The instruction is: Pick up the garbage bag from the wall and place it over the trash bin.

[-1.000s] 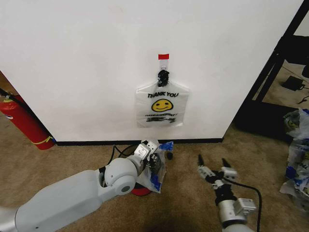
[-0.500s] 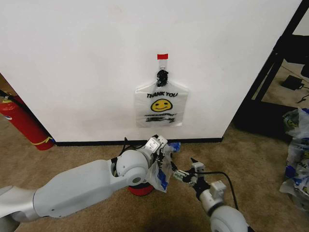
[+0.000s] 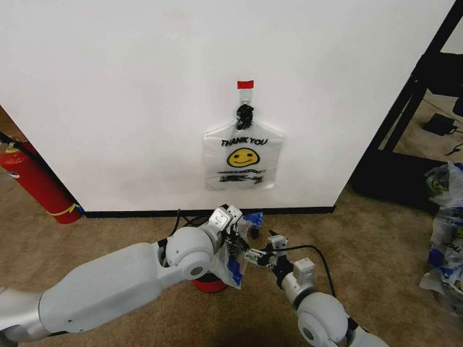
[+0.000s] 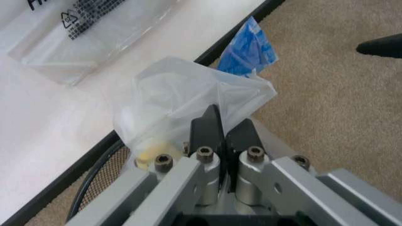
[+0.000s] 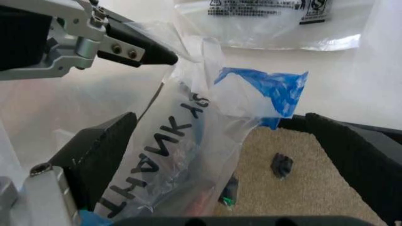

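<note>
While the left claw pinches the crinkled translucent garbage bag, the right claw gapes

Right gripper moved in toward 10 o'clock, jaws now spread around garbage bag pinched by left gripper.

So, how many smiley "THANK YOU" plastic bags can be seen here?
2. One flat translucent white plastic bag hangs on the wall hook. One crumpled translucent bag is pinched in the left gripper over the dark bin; its smiley is hidden.
</note>
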`<state>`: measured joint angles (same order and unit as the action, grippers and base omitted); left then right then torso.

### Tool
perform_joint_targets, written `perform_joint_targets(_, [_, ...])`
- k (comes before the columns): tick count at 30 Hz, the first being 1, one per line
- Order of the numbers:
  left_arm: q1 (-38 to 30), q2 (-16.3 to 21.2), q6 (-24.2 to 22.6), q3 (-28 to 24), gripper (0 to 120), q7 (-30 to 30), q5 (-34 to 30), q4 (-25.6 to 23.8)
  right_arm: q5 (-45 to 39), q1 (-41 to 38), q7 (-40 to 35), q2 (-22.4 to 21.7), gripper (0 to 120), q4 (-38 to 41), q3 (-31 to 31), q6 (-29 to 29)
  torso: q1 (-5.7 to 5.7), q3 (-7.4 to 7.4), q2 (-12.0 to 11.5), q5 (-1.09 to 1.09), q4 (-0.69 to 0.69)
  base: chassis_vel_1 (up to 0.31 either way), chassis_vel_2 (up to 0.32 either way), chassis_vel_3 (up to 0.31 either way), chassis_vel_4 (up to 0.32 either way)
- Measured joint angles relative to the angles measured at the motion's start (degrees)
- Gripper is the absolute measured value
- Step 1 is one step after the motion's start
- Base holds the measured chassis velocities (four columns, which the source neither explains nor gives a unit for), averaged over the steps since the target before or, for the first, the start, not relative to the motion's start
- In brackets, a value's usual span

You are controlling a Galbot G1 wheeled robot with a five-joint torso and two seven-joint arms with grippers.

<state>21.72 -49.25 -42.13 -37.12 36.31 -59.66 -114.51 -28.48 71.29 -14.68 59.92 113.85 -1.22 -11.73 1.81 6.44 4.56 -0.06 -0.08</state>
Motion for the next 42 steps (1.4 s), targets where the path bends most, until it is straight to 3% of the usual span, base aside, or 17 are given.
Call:
perform_joint_targets(16, [0.03, -0.02, 0.00, 0.03, 0, 0.06, 0.06, 0.00, 0.12, 0.18, -0.06, 0.03, 100, 0.00, 0.15, -0.01, 0.00, 0.00, 0.00, 0.00, 0.00, 0.000, 0.000, 0.000, 0.000])
perform_joint_targets(18, [1.21, 0.34, 0.00, 0.96, 0, -0.21, 1.01, -0.62, -5.68, -1.30, -5.46, 1.16, 100, -2.32, -1.97, -3.79, -0.01, -0.02, 0.01, -0.07, -0.04, 0.000, 0.000, 0.000, 0.000])
perform_joint_targets(19, [1.94, 0.53, 0.00, 1.21, 0, -0.43, 1.38, -0.88, -8.18, -2.91, -7.39, 1.83, 100, -3.96, -3.80, -5.52, 0.00, 0.02, -0.01, 0.10, -0.02, 0.000, 0.000, 0.000, 0.000])
perform_joint_targets(21, [2.24, 0.63, -0.02, 1.23, 0, -0.56, 1.50, -0.88, -8.93, -4.06, -8.11, 2.12, 100, -4.46, -4.22, -6.00, 0.01, 0.03, -0.02, 0.13, -0.02, 0.000, 0.000, 0.000, 0.000])
perform_joint_targets(22, [2.62, 0.74, -0.01, 1.44, 0, -0.69, 1.80, -0.98, -9.57, -5.92, -8.89, 2.36, 100, -4.93, -4.40, -6.28, 0.00, -0.01, 0.00, -0.03, 0.11, 0.000, 0.000, 0.000, 0.000])
perform_joint_targets(23, [2.74, 0.76, -0.01, 1.53, 0, -0.72, 1.91, -1.01, -9.74, -6.31, -9.07, 2.43, 100, -5.08, -4.48, -6.31, -0.01, -0.02, 0.00, -0.11, 0.07, 0.000, 0.000, 0.000, 0.000])
perform_joint_targets(25, [3.10, 0.87, -0.02, 1.58, 0, -0.86, 2.15, -0.98, -10.10, -7.34, -9.19, 2.54, 100, -5.52, -4.87, -6.41, 0.00, 0.00, 0.00, 0.06, -0.01, 0.000, 0.000, 0.000, 0.000])
perform_joint_targets(26, [3.13, 0.87, -0.01, 1.64, 0, -0.88, 2.20, -0.99, -10.04, -7.59, -9.17, 2.54, 100, -5.56, -4.86, -6.23, -0.01, -0.01, 0.00, 0.00, -0.02, 0.000, 0.000, 0.000, 0.000])
perform_joint_targets(42, [2.83, 1.25, -0.01, 2.01, 0, -0.84, 1.98, -1.77, -14.31, -13.26, -9.39, 3.65, 100, -7.30, -8.19, -7.54, 0.00, 0.00, 0.00, 0.00, 0.00, 0.000, 0.000, 0.000, 0.000])
